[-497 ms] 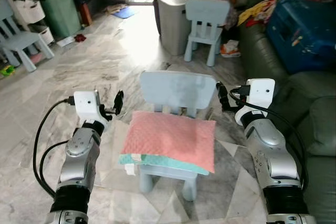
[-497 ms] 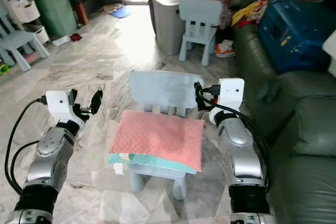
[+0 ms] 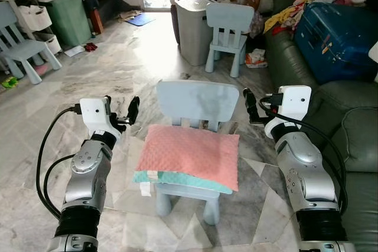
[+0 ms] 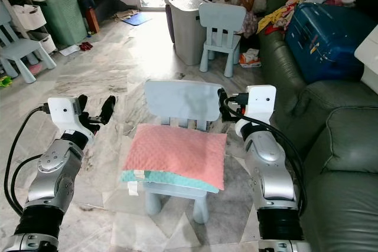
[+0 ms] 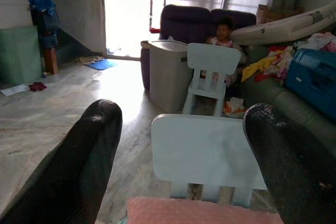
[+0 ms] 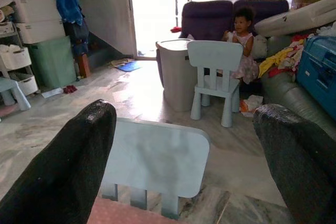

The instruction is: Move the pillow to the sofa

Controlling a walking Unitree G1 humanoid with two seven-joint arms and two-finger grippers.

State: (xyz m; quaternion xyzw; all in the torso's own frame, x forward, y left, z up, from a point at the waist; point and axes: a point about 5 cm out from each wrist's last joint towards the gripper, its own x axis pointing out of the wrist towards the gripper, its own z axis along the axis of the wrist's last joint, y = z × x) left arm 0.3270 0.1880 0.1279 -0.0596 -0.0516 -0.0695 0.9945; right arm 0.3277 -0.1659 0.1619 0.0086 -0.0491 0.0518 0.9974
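From the left eye view, the pink pillow (image 3: pixel 190 156) lies flat on the seat of a small pale-blue chair (image 3: pixel 198 103), its teal underside showing along the front edge and a white tag hanging at the near corner. The left gripper (image 3: pixel 131 112) hangs just off the pillow's left side, the right gripper (image 3: pixel 249 107) just off the chair back's right edge; neither touches anything. The green sofa (image 3: pixel 345 140) sits right beside the chair on the robot's right.

In the right eye view it is the same layout, and a blue suitcase (image 4: pixel 328 29) and clothes crowd the sofa's far end, while the near cushion looks bare.

The left wrist view looks out between two black fingers (image 5: pixel 79 166) spread wide apart, with the chair back and a strip of pillow between them.

The right wrist view shows fingers (image 6: pixel 63 166) equally wide apart and empty. A child (image 6: pixel 242 38) sits well beyond, past a second chair and a grey bin (image 6: pixel 177 74).

The pillow looks soft, light and floppy; squeezing both short ends together should lift it with some sag in the middle.
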